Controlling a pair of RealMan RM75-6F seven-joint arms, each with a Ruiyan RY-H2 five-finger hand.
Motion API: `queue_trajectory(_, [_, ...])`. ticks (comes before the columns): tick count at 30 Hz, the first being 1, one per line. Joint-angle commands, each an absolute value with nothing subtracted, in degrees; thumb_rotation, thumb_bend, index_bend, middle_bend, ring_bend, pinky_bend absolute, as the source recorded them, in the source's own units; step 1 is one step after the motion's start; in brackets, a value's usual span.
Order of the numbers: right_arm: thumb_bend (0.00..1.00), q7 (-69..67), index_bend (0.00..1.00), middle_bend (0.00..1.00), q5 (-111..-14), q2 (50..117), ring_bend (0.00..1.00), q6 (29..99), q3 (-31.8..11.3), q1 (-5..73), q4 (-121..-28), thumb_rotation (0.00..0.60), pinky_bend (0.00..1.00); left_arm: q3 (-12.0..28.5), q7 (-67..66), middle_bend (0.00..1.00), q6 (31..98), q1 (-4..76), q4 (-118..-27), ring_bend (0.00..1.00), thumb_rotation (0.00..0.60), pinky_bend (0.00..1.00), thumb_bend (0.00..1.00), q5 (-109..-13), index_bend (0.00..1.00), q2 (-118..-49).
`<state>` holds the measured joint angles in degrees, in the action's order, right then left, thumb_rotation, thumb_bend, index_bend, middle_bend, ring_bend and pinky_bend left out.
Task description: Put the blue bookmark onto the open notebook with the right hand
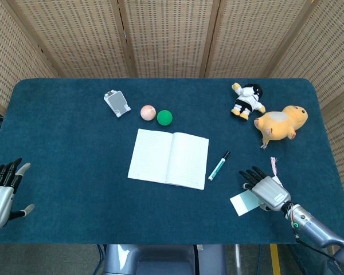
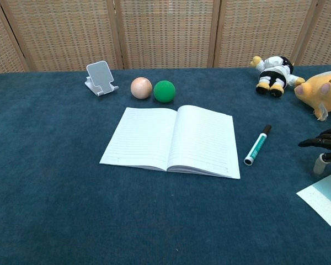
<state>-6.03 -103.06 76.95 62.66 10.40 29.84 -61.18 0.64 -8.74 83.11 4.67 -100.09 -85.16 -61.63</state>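
The open notebook (image 1: 169, 158) (image 2: 174, 138) lies flat in the middle of the table, showing blank lined pages. The pale blue bookmark (image 1: 242, 202) (image 2: 325, 197) lies flat on the cloth at the front right, well to the right of the notebook. My right hand (image 1: 265, 189) (image 2: 324, 146) is over the bookmark's far end, fingers stretched out and apart towards the notebook, holding nothing. A pink tassel (image 1: 273, 166) shows just beyond that hand. My left hand (image 1: 3, 192) is at the table's left edge, fingers spread and empty; only the head view shows it.
A green-and-white marker (image 1: 219, 165) (image 2: 257, 145) lies between notebook and right hand. Behind the notebook are a pink ball (image 1: 148, 112), a green ball (image 1: 164, 117) and a grey phone stand (image 1: 117, 102). A panda toy (image 1: 247, 100) and a yellow plush (image 1: 281, 122) sit at the back right.
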Motion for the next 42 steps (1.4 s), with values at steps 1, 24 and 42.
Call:
queue_trajectory(1, [0.0, -7.1, 0.28, 0.0, -104.0, 77.8, 0.0, 64.0, 10.9, 29.6, -59.6, 0.6, 0.0, 0.6, -8.8, 0.0, 83.2, 4.7, -100.2, 0.0, 0.6, 0.0, 0.0, -85.2, 0.0, -61.7])
queue_trajectory(24, [0.0, -4.1, 0.28, 0.0, -103.9, 78.7, 0.0, 63.3, 11.5, 30.0, -59.4, 0.6, 0.0, 0.6, -8.8, 0.0, 83.2, 4.7, -100.3, 0.0, 0.6, 0.0, 0.0, -85.1, 0.0, -61.6])
queue_trajectory(42, [0.03, -4.2, 0.66, 0.0, -104.8, 79.3, 0.0, 65.3, 11.9, 29.9, -59.6, 0.6, 0.0, 0.6, -8.8, 0.0, 83.0, 4.8, -100.4, 0.0, 0.6, 0.0, 0.0, -85.1, 0.0, -61.5])
